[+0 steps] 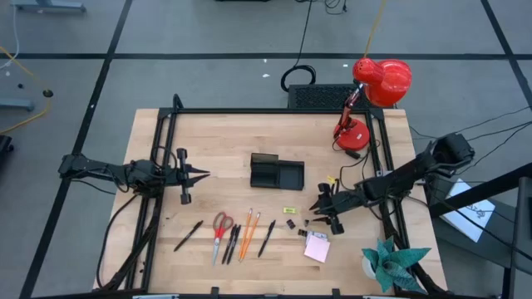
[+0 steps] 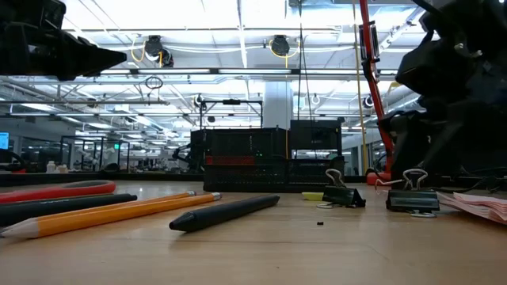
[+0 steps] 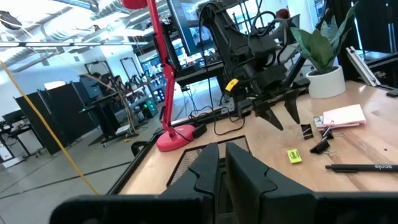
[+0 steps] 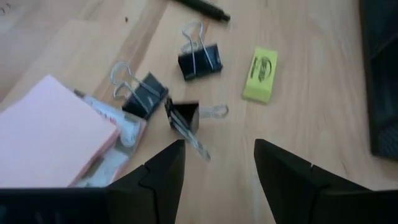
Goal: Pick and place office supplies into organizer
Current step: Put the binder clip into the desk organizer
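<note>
The table (image 1: 208,141) carries the organizer (image 1: 276,173), which stands empty near its middle, well apart from the right gripper (image 1: 320,211) on the side toward the left arm. The right gripper hangs low with its fingers (image 4: 163,171) spread and nothing between them, just above three clips (image 4: 199,60), with the pink pad (image 4: 53,134) beside one finger and the yellow piece (image 4: 260,76) just beyond the other. The left gripper (image 1: 198,174) waits over the table's left part, fingers nearly together and empty, with the scissors (image 1: 220,227), pencils (image 1: 248,231) and pens (image 1: 188,235) lying in a row between the two grippers near the front edge.
</note>
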### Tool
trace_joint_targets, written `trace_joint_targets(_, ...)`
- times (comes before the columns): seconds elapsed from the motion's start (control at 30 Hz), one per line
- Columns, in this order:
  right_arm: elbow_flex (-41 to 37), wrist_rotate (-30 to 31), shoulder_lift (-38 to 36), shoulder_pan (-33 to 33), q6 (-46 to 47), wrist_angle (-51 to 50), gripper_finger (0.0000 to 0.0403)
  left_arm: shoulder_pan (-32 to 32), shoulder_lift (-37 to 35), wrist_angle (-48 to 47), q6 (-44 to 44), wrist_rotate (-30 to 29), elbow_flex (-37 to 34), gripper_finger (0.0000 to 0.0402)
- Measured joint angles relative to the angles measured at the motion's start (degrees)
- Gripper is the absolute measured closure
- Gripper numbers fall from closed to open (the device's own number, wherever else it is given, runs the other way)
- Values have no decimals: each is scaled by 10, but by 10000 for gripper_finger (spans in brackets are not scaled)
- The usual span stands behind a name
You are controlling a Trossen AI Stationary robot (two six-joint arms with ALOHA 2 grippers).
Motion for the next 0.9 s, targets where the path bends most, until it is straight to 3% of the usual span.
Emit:
trace_joint_targets(0.4,0,0,63,0,11,39,218,0,0,-9,-1,-29,0,366)
trace_joint_targets(0.77,0,0,78,0,9,56,219,0,0,-9,-1,-29,0,366)
trace_joint_targets(0.9,0,0,78,0,9,55,237,0,0,-9,-1,-29,0,366)
